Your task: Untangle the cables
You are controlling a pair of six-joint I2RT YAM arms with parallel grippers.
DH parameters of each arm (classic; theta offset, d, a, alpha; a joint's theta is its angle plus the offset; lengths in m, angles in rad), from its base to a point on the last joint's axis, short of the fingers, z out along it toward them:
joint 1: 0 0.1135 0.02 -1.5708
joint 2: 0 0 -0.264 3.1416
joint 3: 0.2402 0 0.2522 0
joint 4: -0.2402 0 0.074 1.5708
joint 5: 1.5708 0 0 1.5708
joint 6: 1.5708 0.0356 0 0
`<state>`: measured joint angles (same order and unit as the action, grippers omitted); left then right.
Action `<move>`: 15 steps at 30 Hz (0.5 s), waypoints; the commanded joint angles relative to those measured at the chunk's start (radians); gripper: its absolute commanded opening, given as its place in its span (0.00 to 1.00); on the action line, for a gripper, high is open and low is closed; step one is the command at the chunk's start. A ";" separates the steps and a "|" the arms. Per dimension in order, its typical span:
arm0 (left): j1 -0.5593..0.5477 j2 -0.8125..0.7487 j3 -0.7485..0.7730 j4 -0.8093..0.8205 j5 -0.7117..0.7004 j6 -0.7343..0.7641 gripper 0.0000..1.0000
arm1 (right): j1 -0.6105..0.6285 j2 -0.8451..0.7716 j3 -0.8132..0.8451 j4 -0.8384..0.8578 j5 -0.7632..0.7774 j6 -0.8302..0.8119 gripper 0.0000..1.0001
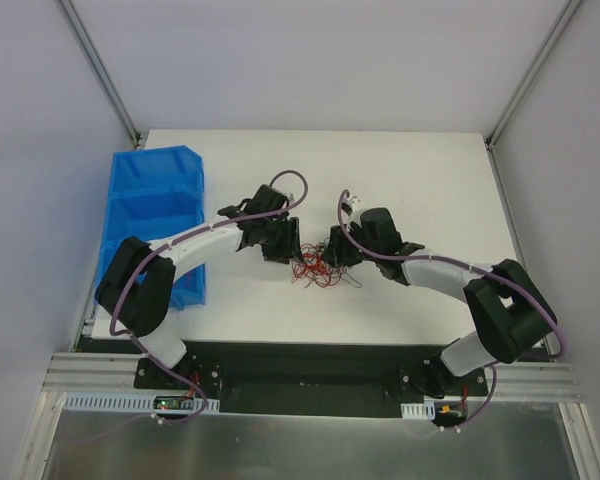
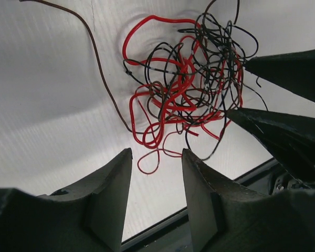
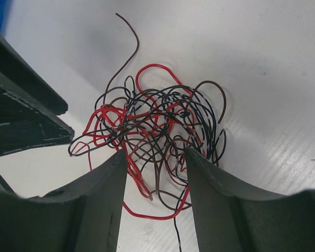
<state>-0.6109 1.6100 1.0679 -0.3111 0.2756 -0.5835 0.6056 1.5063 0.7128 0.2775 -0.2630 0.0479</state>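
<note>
The cables (image 1: 315,270) are a tangled bundle of thin red, black and brown wires lying on the white table between my two grippers. In the left wrist view the cables (image 2: 184,89) lie just beyond my open left gripper (image 2: 157,153), whose fingertips hover near a small red loop. My right gripper's fingers (image 2: 283,73) show on that bundle's right edge. In the right wrist view the cables (image 3: 152,126) lie partly between my open right gripper's (image 3: 156,153) jaws. Neither gripper grips a wire. In the top view my left gripper (image 1: 288,245) and right gripper (image 1: 335,250) flank the bundle.
A blue bin (image 1: 155,220) stands at the table's left side, behind my left arm. The white table (image 1: 430,180) ends at a black front rail (image 1: 310,365). A long brown wire end (image 2: 94,58) trails away from the bundle.
</note>
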 commanded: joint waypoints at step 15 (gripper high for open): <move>-0.095 0.128 0.107 -0.060 -0.119 0.071 0.00 | 0.017 0.048 0.099 -0.046 0.036 -0.005 0.61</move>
<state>-0.6830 1.7447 1.1194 -0.3313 0.2077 -0.5396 0.6060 1.5383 0.7586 0.2581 -0.2665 0.0528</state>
